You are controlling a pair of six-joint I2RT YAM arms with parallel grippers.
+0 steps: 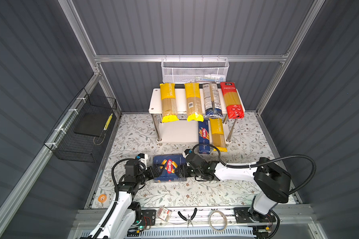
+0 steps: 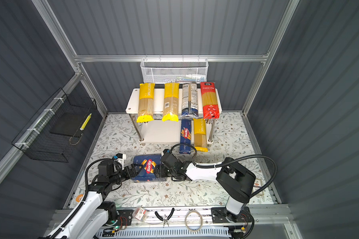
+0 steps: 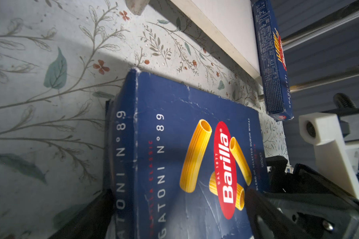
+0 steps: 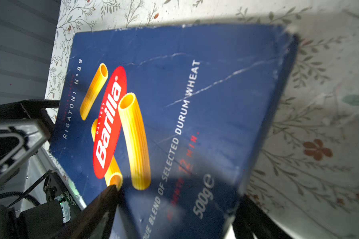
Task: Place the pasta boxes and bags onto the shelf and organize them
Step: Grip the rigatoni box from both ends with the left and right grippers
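Rigatoni box (image 1: 169, 168) is lying low over the floral mat (image 1: 174, 194), in front of the shelf (image 1: 154, 100) and well short of it, with its printed face turned up in both top views.

Step in hand, as I am reading it: a two-armed pickup of this box. At one short end the left gripper (image 1: 157, 171) is clamping it, and at the opposite end the right gripper (image 1: 181, 171) is doing the same. Each wrist view is showing one finger on the printed face ( (image 3: 263, 209), (image 4: 105, 203)) and its partner behind the back panel, so both are biting across the thickness. Whether the box is clear of the mat or resting on an edge, I cannot tell.

Next move, judged: both arms lifting together and carrying it to the lower tier (image 1: 178, 132). The left part of that tier is bare, beside the spaghetti box (image 1: 204, 136) and yellow bag (image 1: 218, 134). The top board is looking full with its row of four bags (image 1: 192, 101). The arms need to keep pace, or the box twists.

Appearance: dark blue card with a red oval logo and yellow pasta tubes. White crease lines are running across the face and the corners are scuffed. Such softened card is probably buckling easily under a hard squeeze.
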